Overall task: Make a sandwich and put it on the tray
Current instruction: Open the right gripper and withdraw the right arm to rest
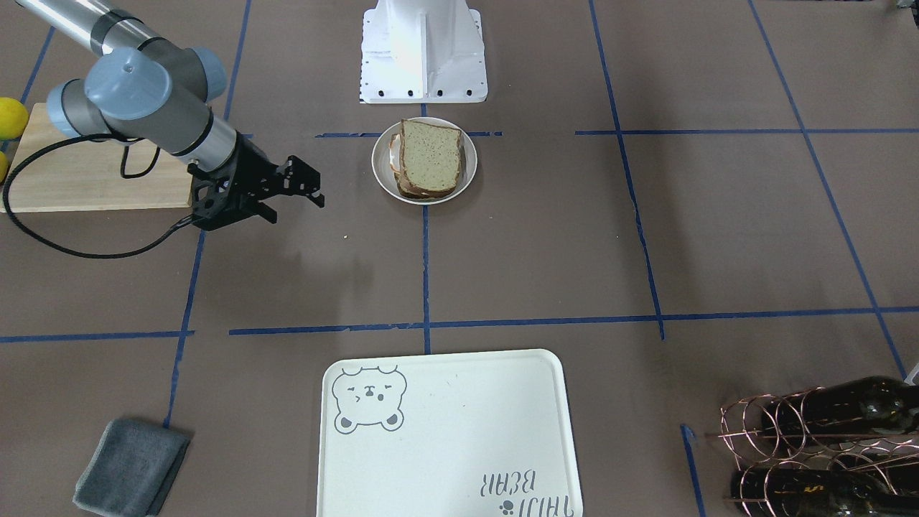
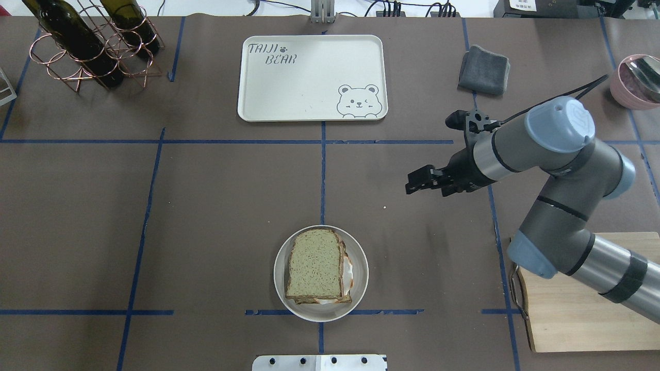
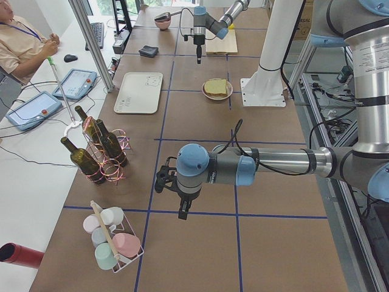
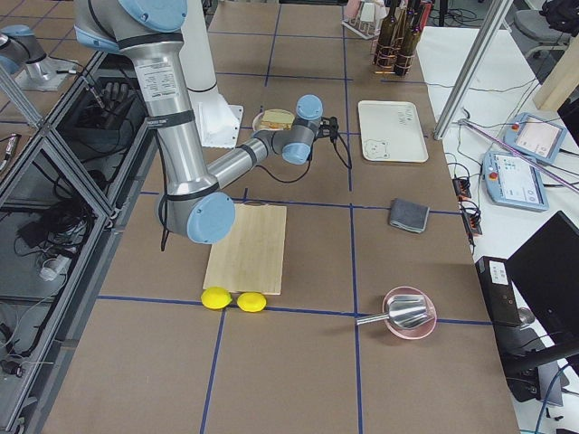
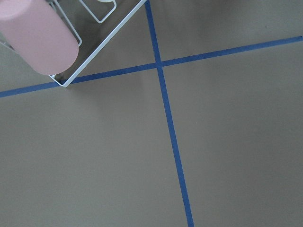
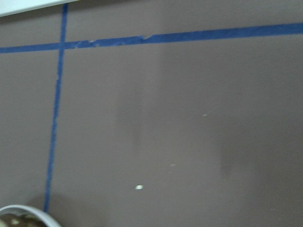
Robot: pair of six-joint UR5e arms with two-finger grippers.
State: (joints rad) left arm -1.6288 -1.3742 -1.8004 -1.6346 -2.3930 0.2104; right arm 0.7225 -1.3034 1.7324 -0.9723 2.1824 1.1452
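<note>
The sandwich point(image 1: 429, 159) lies stacked on a round white plate point(image 1: 380, 178) near my base: a tan speckled bread slice on top, a second slice under it, egg white showing at the edge point(image 2: 349, 268). The cream tray point(image 1: 445, 431) with the bear drawing lies across the table point(image 2: 309, 77) with nothing on it. My right gripper point(image 1: 298, 208) hovers above the table beside the plate, open and empty point(image 2: 414, 184). My left gripper point(image 3: 182, 213) shows only in the exterior left view, far from the plate; I cannot tell whether it is open or shut.
A wooden cutting board point(image 2: 572, 309) lies under my right arm, with two lemons point(image 4: 228, 298) at its end. A grey cloth point(image 2: 484, 69), a pink bowl point(image 2: 637, 80), a wine bottle rack point(image 2: 87, 46) and a cup rack point(image 3: 112, 240) stand around the edges.
</note>
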